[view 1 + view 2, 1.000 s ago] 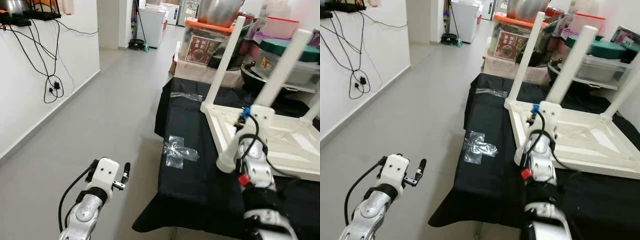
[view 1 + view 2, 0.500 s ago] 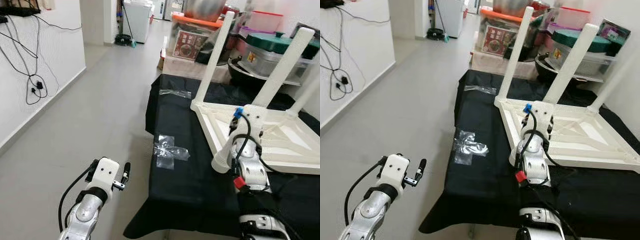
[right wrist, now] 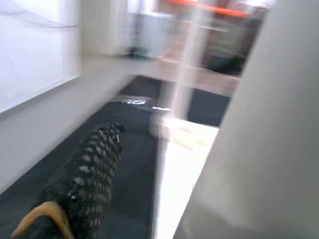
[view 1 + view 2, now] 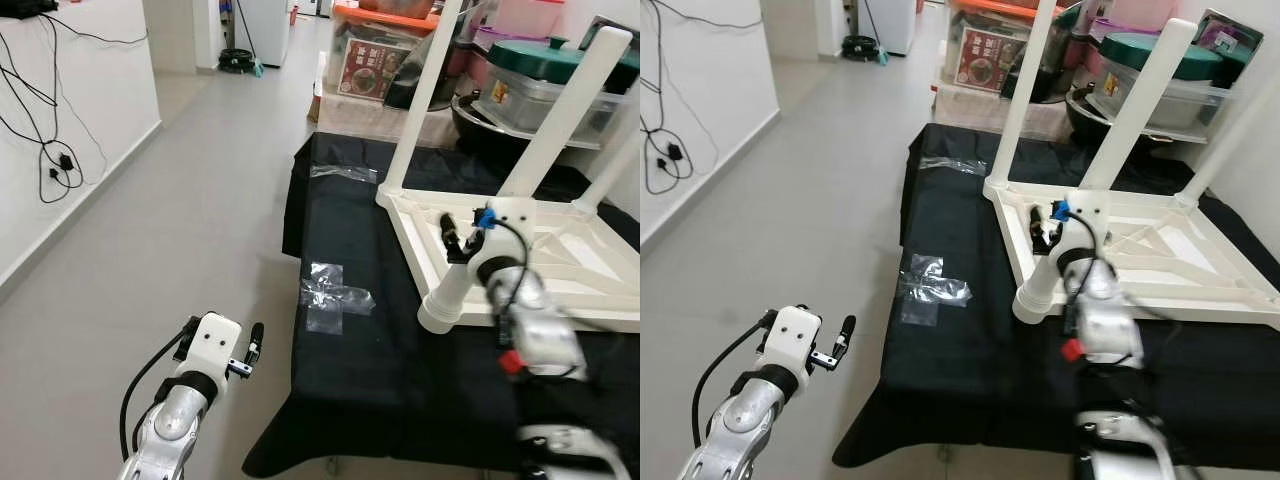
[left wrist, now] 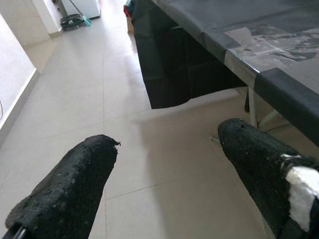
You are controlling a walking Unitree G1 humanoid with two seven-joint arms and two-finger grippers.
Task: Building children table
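Right pincer: I see my right pincer (image 4: 1045, 222) up at the near corner of the white upturned children's table (image 4: 560, 262), its black fingers (image 3: 82, 181) at the frame rail; the right wrist view is smeared, but they are spread.
What it touches: a white cylindrical table leg (image 4: 450, 295) stands up from the table's near-left corner, by my right pincer. The fingers do not grip it.
Left pincer: my left pincer (image 5: 167, 164) hangs low over the pale grey tiled floor (image 4: 180, 230), to the left of the bench, fingers spread wide with nothing between them.
Children's table: it lies upside down on the black-draped bench (image 4: 350, 370), towards the right side, with two white legs (image 4: 1135, 105) standing up from the corners and a third at the far right edge.
Table and pincer: the table's near-left corner sits right at my right fingertips; the left pincer is well apart from it, off the bench edge.
Other on the bench: strips of clear tape are stuck in a cross on the cloth left of the table, and another strip of tape is near the far-left corner.
Behind the bench: stacked plastic storage tubs (image 4: 545, 85) and a box with an orange lid (image 4: 385, 20).
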